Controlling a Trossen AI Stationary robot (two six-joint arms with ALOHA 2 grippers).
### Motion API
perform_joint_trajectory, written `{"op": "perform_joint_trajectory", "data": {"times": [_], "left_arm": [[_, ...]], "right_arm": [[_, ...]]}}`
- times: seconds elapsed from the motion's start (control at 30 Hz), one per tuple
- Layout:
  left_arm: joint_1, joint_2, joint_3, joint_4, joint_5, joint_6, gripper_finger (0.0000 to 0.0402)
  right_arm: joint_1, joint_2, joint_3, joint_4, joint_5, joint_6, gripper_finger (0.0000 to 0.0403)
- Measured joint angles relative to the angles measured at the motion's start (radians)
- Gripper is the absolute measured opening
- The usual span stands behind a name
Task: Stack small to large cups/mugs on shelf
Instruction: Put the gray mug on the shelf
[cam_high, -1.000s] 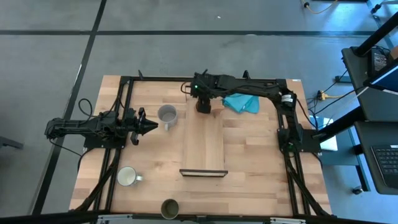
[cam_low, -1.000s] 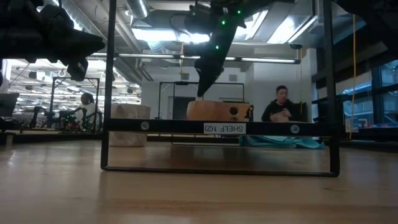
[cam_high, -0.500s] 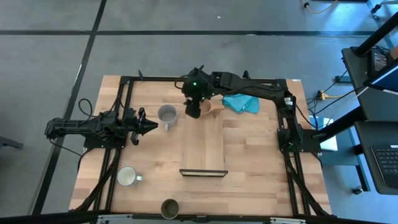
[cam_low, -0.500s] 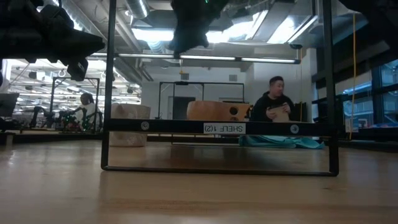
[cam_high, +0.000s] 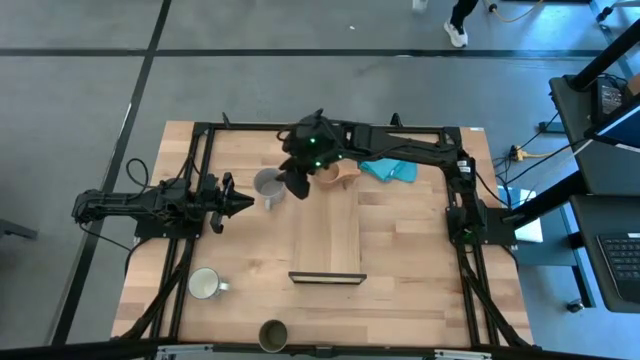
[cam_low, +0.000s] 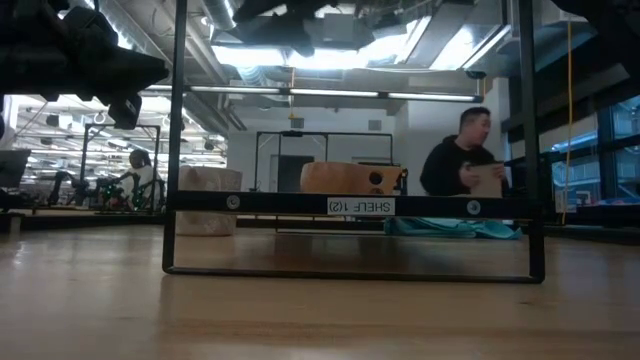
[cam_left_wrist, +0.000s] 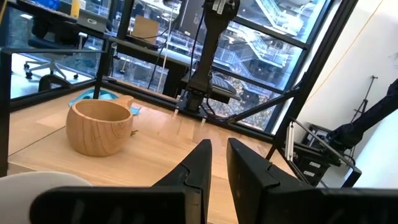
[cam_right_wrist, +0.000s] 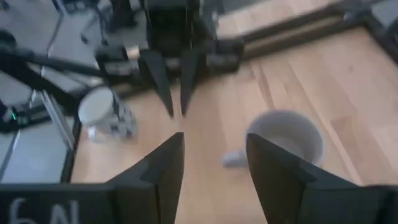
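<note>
The tan wooden cup (cam_high: 330, 175) (cam_left_wrist: 99, 127) stands on its base on the far end of the shelf (cam_high: 327, 235). Just left of the shelf, the grey mug (cam_high: 268, 184) (cam_right_wrist: 285, 138) stands upright on the table. My right gripper (cam_high: 298, 188) (cam_right_wrist: 214, 155) hovers open, high between the grey mug and the wooden cup, touching neither. My left gripper (cam_high: 243, 200) (cam_left_wrist: 216, 158) waits slightly open, level, left of the grey mug. The pale mug (cam_high: 204, 284) (cam_right_wrist: 102, 112) and the dark olive cup (cam_high: 273, 334) stand near the table's near-left edge.
A teal cloth (cam_high: 390, 167) lies on the table right of the wooden cup. The shelf's near black bracket (cam_low: 350, 205) spans the low view. Black frame rails run along the table's left and right sides. A person (cam_low: 465, 160) moves about in the room beyond.
My right gripper has risen from just above the wooden cup and swung toward the table's left, ending beside the grey mug. The wooden cup has stayed on the shelf's far end. The person behind the table has walked to the right.
</note>
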Motion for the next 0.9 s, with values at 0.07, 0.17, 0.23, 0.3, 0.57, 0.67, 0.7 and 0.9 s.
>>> {"op": "perform_joint_trajectory", "data": {"times": [0.07,0.17,0.23,0.3,0.57,0.67,0.7,0.9], "left_arm": [[0.0,0.0,0.0,0.0,0.0,0.001,0.0044],[0.0,0.0,0.0,0.043,-0.006,-0.016,0.0044],[0.0,0.0,0.0,0.066,-0.006,-0.033,0.0044],[0.0,0.0,0.0,0.096,-0.006,-0.067,0.0044],[0.0,0.0,0.0,0.306,-0.009,-0.419,0.0044],[0.0,0.0,0.0,0.365,-0.014,-0.414,0.0044],[0.0,0.0,0.0,0.37,-0.014,-0.393,0.0044],[0.0,0.0,0.0,0.376,-0.047,-0.324,0.0044]], "right_arm": [[0.0,0.0,0.001,0.032,0.001,0.006,0.0174],[0.002,0.0,0.002,0.05,0.002,0.006,0.0174],[0.002,0.0,0.002,0.06,0.002,0.007,0.0174],[0.002,0.0,0.002,0.061,0.002,0.007,0.0174],[0.005,0.0,0.002,0.059,0.001,0.077,0.0174],[0.009,0.0,0.002,0.059,0.001,0.082,0.0174],[0.012,0.0,0.002,0.058,0.001,0.081,0.0174],[0.02,0.0,0.002,0.051,0.041,0.081,0.0174]]}}
